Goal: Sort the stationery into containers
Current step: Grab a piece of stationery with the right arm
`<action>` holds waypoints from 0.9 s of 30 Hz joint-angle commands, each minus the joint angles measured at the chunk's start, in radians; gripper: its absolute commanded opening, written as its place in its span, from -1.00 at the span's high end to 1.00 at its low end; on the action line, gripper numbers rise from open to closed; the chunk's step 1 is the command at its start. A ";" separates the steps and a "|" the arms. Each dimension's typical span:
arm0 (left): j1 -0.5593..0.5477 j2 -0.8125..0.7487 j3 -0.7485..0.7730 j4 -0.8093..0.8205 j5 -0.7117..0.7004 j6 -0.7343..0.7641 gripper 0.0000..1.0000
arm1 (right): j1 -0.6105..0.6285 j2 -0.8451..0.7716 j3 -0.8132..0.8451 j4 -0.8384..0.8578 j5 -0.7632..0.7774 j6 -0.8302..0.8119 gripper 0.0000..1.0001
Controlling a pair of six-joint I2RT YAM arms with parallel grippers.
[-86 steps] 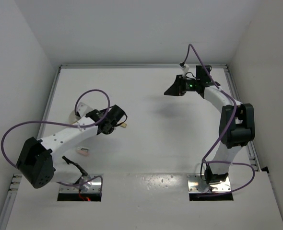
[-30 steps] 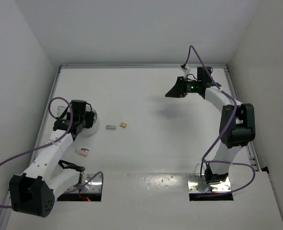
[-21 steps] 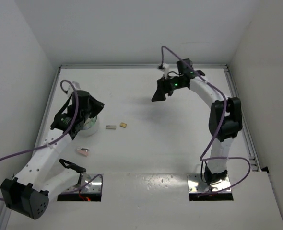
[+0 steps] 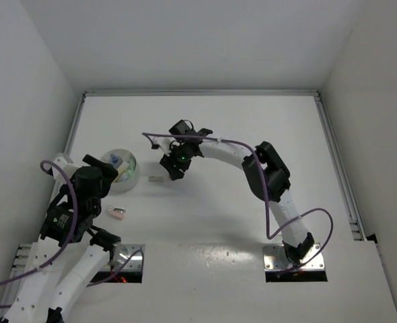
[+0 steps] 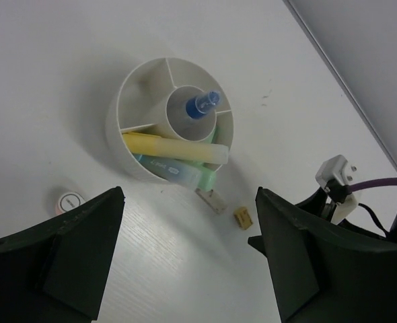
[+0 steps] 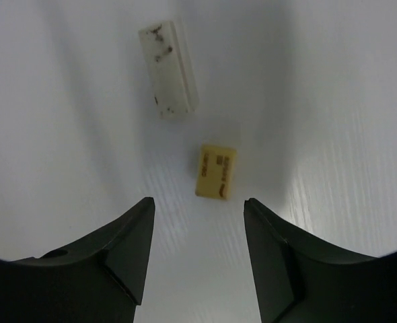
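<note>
No word or number here can be read. The little tan block [image 6: 216,171], in the middle of the right wrist view, has tiny brown print on its top, but it is too small to make out. The green marker [image 5: 175,171], lying in the white bowl [image 5: 121,151] in the left wrist view, has small blue letters on its side, too blurry to read.
</note>
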 commanded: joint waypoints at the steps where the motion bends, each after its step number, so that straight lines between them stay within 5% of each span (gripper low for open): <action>1: 0.007 -0.007 -0.001 -0.023 -0.035 -0.008 -0.70 | 0.030 0.037 0.086 0.035 0.113 0.035 -0.13; 8: 0.007 -0.027 -0.001 -0.023 -0.035 -0.008 -0.70 | 0.088 0.092 0.095 0.074 0.313 0.057 -0.27; 14: 0.007 -0.027 -0.001 -0.023 -0.025 0.001 -0.70 | 0.097 0.115 0.109 0.074 0.336 0.057 -0.27; 20: 0.007 -0.045 -0.020 -0.023 -0.025 -0.008 -0.70 | 0.097 0.137 0.118 0.011 0.298 0.057 0.53; 27: 0.007 -0.045 -0.020 -0.023 -0.025 -0.008 -0.70 | 0.077 0.137 0.182 -0.100 0.196 0.028 0.98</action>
